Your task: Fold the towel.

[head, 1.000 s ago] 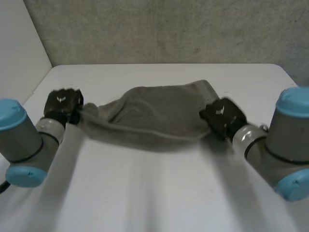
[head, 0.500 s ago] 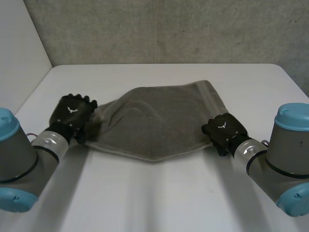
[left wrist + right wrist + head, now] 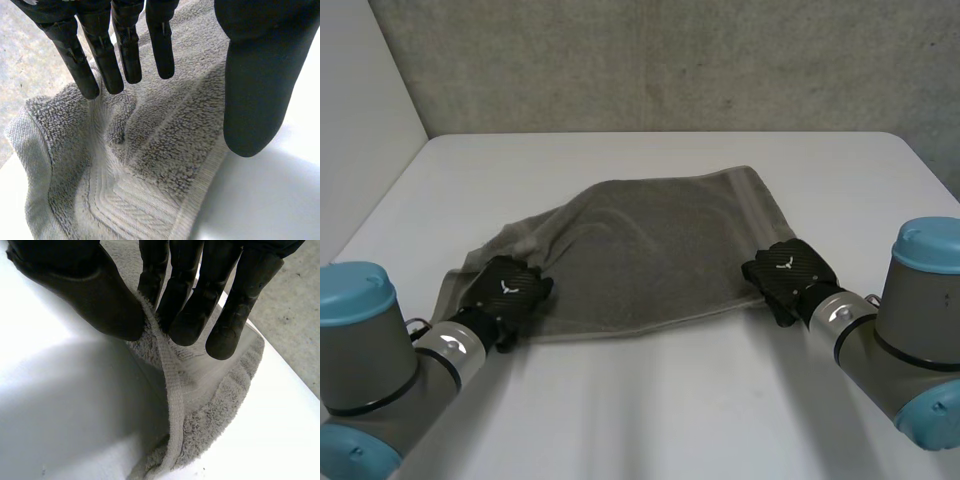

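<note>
The grey towel (image 3: 645, 250) lies rumpled on the white table (image 3: 650, 400), its near edge running between my two hands. My left hand (image 3: 506, 294) hovers over the towel's near left corner. In the left wrist view the left hand (image 3: 125, 45) has straight fingers and its thumb held apart, with the towel (image 3: 150, 150) lying loose under them, doubled over at the corner. My right hand (image 3: 787, 276) is at the near right corner. There the right hand (image 3: 95, 295) pinches the towel's (image 3: 175, 390) hem between thumb and fingers.
A rough grey wall (image 3: 670, 60) rises behind the table's far edge, and a plain white wall (image 3: 360, 120) stands at the left. Bare tabletop stretches between the towel and me.
My left hand has let go of the left corner and drawn back toward me. The towel, stretched in the air before, has sunk onto the table. The right hand has kept its pinch.
</note>
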Motion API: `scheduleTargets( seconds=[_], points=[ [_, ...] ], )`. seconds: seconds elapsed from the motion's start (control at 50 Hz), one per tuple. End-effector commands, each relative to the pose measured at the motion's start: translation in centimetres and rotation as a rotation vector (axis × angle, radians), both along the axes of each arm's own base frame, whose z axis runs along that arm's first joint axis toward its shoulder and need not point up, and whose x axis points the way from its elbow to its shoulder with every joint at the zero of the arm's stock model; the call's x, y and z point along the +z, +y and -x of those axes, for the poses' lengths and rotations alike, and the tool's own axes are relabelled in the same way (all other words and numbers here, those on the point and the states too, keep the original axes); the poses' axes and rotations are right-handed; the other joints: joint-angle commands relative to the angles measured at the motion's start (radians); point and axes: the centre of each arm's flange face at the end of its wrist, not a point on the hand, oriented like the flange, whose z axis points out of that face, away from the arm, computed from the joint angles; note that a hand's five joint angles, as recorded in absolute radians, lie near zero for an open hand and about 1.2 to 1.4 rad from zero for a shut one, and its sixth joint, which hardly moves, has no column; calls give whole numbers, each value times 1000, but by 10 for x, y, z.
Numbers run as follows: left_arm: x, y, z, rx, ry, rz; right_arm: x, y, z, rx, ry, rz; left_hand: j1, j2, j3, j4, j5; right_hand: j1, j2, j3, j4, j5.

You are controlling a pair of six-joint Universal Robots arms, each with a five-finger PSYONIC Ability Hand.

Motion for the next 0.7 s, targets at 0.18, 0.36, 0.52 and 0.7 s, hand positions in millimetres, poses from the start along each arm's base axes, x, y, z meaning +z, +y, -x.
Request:
scheduleTargets(
  seconds=[0.18,0.36,0.52,0.7],
  points=[
    [8,-2,-11,72,54,-82,1,-4,2,-25,-35,-18,61,62,61,61,64,68,59,53,65,52],
    [-7,-17,-12,89,48,-92,1,-4,2,-25,-35,-18,122,124,123,122,126,68,59,53,65,52],
    [-15,-29,-14,106,46,-100,1,-4,3,-27,-35,-19,204,206,205,204,208,68,59,53,65,52],
    [-14,-39,-14,123,51,-73,1,-5,3,-31,-38,-18,764,765,764,764,767,68,59,53,65,52]
  ],
)
